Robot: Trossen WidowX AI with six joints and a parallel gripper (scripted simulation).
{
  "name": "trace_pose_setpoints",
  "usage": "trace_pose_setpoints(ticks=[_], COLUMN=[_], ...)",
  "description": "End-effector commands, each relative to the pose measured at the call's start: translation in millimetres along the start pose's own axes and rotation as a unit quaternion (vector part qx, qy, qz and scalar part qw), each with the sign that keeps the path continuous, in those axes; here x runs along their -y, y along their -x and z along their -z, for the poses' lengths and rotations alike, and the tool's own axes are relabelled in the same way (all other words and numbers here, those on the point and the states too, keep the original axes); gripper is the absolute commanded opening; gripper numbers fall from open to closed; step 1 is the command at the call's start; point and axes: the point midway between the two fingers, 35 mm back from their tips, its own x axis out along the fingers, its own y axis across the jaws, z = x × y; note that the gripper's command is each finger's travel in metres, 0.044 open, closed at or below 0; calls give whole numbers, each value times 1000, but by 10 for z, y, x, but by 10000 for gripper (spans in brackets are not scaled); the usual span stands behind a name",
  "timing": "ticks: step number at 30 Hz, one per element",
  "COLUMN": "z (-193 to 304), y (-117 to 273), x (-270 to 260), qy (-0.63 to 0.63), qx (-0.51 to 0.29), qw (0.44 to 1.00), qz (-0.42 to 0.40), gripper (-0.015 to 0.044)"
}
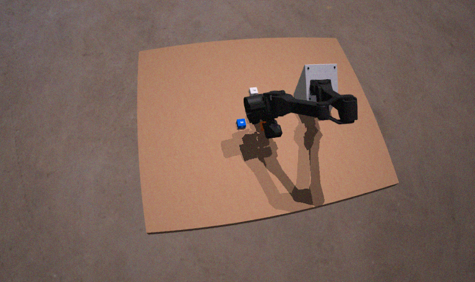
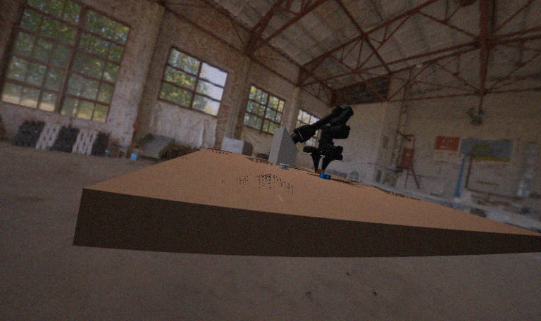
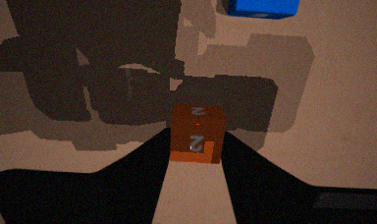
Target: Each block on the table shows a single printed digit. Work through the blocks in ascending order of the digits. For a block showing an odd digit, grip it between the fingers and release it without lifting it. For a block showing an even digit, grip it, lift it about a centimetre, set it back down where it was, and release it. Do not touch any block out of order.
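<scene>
On the flat tan worktop (image 1: 196, 180) the black fingers are clamped on the small orange cube marked 2 (image 3: 197, 134), near the blue cube (image 3: 264, 1) and white cube (image 1: 253, 89).

Orange block (image 3: 197, 134), centre of wrist view, pale grey "2" on two faces. Blue block (image 3: 263, 1), top right of same view, white mark at frame edge. White block (image 1: 253, 89), upper middle of top view. Black arm (image 1: 297, 106). Light grey base plate (image 1: 321, 72). Tan table (image 1: 196, 160). Grey-brown floor (image 1: 70, 160).
</scene>
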Motion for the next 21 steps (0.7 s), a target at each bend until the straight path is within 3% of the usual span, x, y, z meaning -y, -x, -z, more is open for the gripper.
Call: trace_pose_setpoints(ticks=[1, 18, 21], z=[8, 10, 10], y=[-47, -116, -116], x=[2, 0, 0], qy=[-3, -3, -3], qx=[-1, -1, -1], qw=[1000, 1000, 1000], qz=[-1, -2, -2], gripper=[120, 120, 199])
